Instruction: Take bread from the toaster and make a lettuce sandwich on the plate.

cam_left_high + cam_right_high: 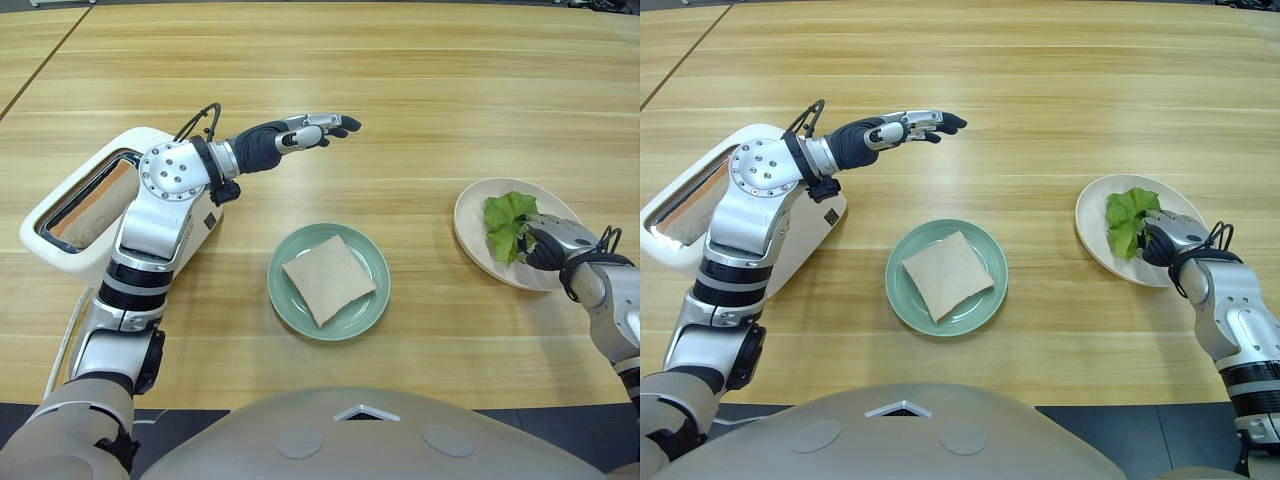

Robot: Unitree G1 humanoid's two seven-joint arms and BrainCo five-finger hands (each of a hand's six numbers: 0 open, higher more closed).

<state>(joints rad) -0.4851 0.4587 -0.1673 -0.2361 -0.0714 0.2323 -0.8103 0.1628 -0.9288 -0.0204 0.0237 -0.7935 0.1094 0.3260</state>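
Silver arm shells (150,235); screw-ringed disc (170,170); looped black cables (216,112); black-and-silver left robot hand (300,133), right robot hand (550,242).

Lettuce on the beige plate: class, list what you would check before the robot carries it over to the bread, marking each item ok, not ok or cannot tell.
1. Bread slice lies flat on the green plate: ok.
2. Right hand is at the lettuce on the beige plate: ok.
3. Lettuce is firmly held: cannot tell.
4. Left hand is open and away from both plates: ok.
5. Second slice waits in the toaster: ok.
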